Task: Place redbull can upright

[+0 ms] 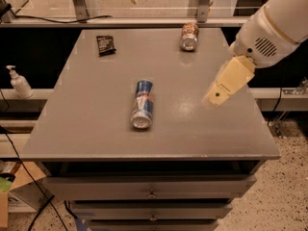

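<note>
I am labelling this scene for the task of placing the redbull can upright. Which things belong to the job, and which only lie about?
Job:
redbull can, on its side, middle of the table
gripper, over the table's right side, away from the can

Lying about:
brown-orange can, on its side, far edge
black packet, far left
pump bottle, beside the table, left
</note>
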You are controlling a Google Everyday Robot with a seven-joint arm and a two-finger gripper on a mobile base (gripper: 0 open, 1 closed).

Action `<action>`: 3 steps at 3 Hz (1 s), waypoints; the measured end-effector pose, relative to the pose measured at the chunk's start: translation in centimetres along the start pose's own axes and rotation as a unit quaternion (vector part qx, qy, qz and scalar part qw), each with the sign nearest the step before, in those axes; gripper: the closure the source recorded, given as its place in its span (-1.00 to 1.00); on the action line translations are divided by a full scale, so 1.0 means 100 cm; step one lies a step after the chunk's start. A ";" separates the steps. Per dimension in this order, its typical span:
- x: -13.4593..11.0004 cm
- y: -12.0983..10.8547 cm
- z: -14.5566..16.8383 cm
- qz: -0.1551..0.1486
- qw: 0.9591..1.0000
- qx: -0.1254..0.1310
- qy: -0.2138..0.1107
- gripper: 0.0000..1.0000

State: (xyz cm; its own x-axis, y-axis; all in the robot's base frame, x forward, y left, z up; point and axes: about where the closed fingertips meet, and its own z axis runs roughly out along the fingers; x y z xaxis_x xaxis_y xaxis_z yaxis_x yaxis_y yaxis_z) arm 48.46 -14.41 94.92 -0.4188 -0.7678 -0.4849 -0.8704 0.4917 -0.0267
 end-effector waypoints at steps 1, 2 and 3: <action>-0.030 0.000 0.026 -0.016 1.000 -0.009 0.007 -1.00; -0.062 -0.001 0.050 -0.036 0.999 -0.019 0.006 -1.00; -0.097 0.003 0.063 -0.073 0.997 -0.029 -0.007 -1.00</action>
State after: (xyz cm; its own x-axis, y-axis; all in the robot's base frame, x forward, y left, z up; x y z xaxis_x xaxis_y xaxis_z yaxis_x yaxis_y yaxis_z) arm 53.89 -4.26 94.13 -0.2832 -0.8238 -0.4911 -0.9355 0.3500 -0.0475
